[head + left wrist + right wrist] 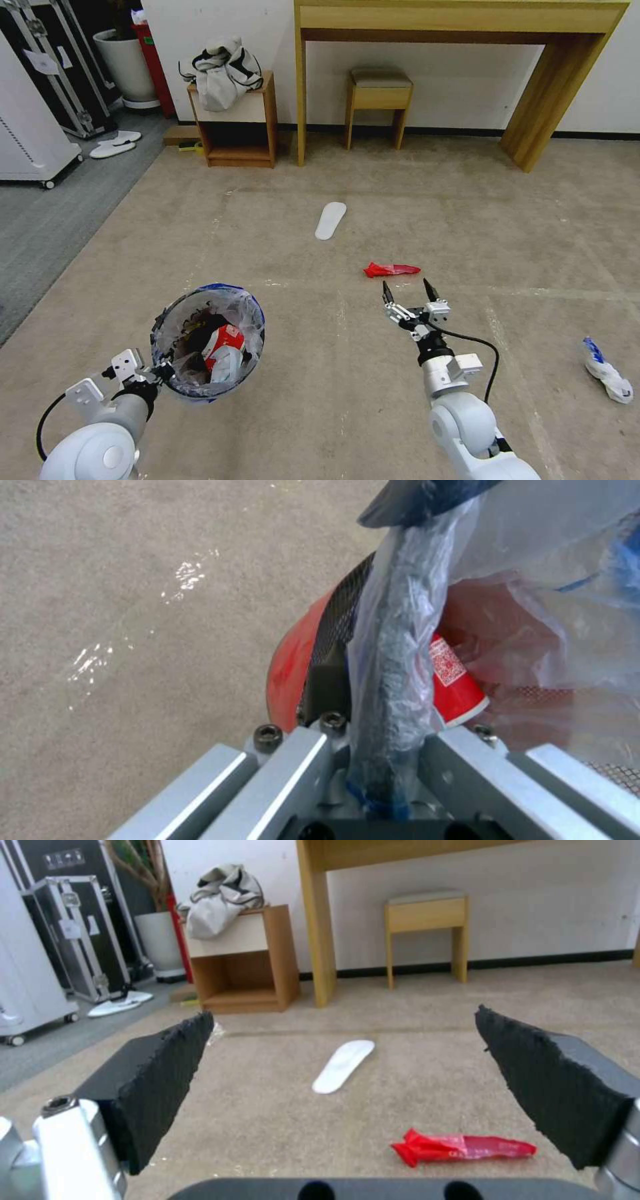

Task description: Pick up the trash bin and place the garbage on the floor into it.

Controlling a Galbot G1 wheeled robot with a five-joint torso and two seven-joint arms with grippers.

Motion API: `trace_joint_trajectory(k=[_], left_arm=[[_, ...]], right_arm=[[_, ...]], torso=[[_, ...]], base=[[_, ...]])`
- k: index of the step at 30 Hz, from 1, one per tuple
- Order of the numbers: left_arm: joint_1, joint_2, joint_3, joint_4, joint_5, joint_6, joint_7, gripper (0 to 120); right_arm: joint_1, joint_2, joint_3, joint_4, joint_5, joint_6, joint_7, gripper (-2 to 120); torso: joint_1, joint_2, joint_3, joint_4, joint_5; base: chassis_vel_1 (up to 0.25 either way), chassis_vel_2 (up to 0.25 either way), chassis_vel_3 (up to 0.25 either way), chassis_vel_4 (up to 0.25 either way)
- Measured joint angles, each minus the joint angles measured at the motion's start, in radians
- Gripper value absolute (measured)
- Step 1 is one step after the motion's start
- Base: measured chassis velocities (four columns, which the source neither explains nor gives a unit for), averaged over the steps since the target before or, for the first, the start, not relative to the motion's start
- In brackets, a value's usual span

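Beige carpet [413, 220] crossed by worn whitish tape lines covers the floor, with a grey flooring strip [60, 200] along the far left. Against the far wall stand a tall wooden table [460, 20], a small padded stool [379, 100] under it, and to their left a low wooden cabinet [237, 127] with a heap of pale clothing [223, 70] on top. A white insole [331, 221] lies on the carpet near the middle of the room. At the near left, the left gripper [159, 373] is clamped on the rim of the trash bin [208, 341], holding it above the carpet; in the left wrist view its fingers pinch the black rim and the clear liner bag together, with the red base [290, 670] showing beside them. Inside the bin lie pieces of litter, among them a red-and-white carton [223, 347]. At the near right, the right gripper [408, 288] hovers over the carpet with its fingers spread wide and nothing between them. A red wrapper [391, 269] lies on the carpet just beyond its fingertips; in the right wrist view it appears low between the two black pads [167, 1085]. Well apart to the far right of the scene, a crumpled white piece with blue marking [607, 371] rests on the carpet.
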Motion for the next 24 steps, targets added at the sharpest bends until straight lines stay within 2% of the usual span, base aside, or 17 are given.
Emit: trace_joint_trajectory(k=[12, 24], left_arm=[[-0.011, -0.013, 0.000, 0.019, 0.007, 0.000, 0.003, 0], [-0.013, -0.013, -0.003, 0.018, 0.004, -0.001, 0.003, 0]], right_arm=[[0.041, 0.031, -0.017, -0.042, -0.045, 0.000, -0.010, 100], [0.044, 0.031, -0.006, -0.047, -0.055, 0.001, -0.013, 100]], torso=[[0.000, 0.000, 0.000, 0.0000, 0.0000], [0.000, 0.000, 0.000, 0.0000, 0.0000]], base=[[0.000, 0.000, 0.000, 0.000], [0.000, 0.000, 0.000, 0.000]])
